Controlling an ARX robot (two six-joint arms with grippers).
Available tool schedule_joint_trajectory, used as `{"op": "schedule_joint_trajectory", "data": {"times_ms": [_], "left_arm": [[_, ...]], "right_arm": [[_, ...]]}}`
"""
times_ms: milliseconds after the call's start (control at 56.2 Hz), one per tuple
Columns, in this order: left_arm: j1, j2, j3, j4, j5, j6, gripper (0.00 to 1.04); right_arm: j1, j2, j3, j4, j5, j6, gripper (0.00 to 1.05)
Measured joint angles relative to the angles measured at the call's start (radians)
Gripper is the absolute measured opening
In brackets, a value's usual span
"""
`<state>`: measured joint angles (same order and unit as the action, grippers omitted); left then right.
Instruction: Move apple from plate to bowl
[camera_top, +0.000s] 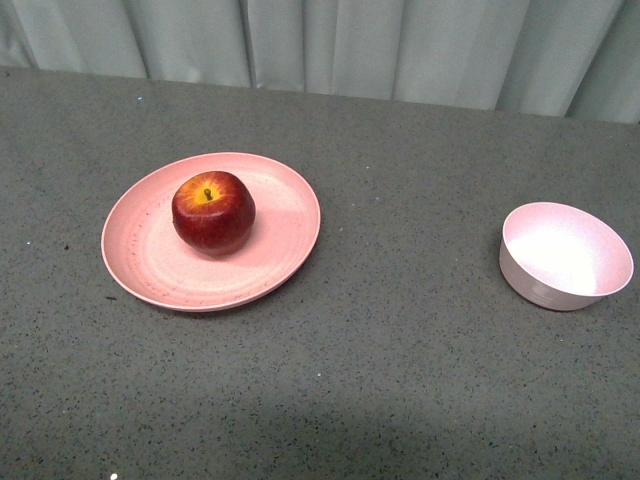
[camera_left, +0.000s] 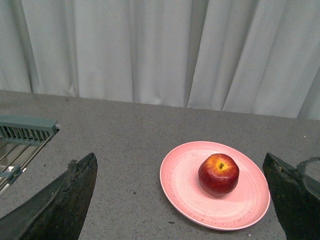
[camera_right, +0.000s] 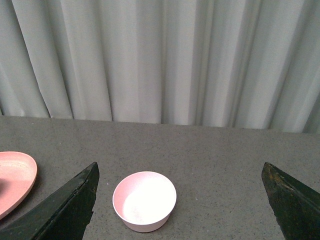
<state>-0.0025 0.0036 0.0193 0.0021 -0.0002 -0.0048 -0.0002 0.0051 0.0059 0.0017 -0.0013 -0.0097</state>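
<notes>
There's the round, glossy dark red apple (camera_top: 213, 212), stem and yellow-orange patch facing up. It sits on the wide, shallow salmon-pink plate (camera_top: 150, 262), a touch toward the far side of centre, with nothing touching it. Well off to the right on the speckled grey table (camera_top: 400, 360) waits the small pale pink bowl (camera_top: 565, 255), empty and mouth up.

The left gripper (camera_left: 179, 156) hangs short of the plate, dark jaws spread wide, nothing between them. The right gripper (camera_right: 179, 164) is likewise spread and empty, facing the bowl.

So the reach looks like the step in hand, and the left arm seems best placed for it. Centre the jaws on the fruit's widest girth, come down from above, stop short of the plate's surface and close gently. That glossy skin may slip, and a glancing touch could roll it. Lift clear of the raised rim before crossing. The bowl is small, so release low and centred.
</notes>
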Motion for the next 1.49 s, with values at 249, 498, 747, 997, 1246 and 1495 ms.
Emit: {"op": "schedule_joint_trajectory", "data": {"times_ms": [249,498,747,997,1246,1495], "left_arm": [[0.0,0.0,0.0,0.0,0.0,0.0,0.98],[0.0,0.0,0.0,0.0,0.0,0.0,0.98],[0.0,0.0,0.0,0.0,0.0,0.0,0.98],[0.0,0.0,0.0,0.0,0.0,0.0,0.98],[0.0,0.0,0.0,0.0,0.0,0.0,0.98],[0.0,0.0,0.0,0.0,0.0,0.0,0.98]], "right_arm": [[0.0,0.0,0.0,0.0,0.0,0.0,0.95],[0.0,0.0,0.0,0.0,0.0,0.0,0.95],[0.019,0.014,0.011,-0.037,0.069,-0.016,0.95],[0.096,0.425,0.087,0.057,0.211,-0.101,0.95],[0.097,1.026,0.29,0.307,0.09,-0.154,0.95],[0.14,1.494,0.543,0.26,0.053,-0.171,0.95]]}}
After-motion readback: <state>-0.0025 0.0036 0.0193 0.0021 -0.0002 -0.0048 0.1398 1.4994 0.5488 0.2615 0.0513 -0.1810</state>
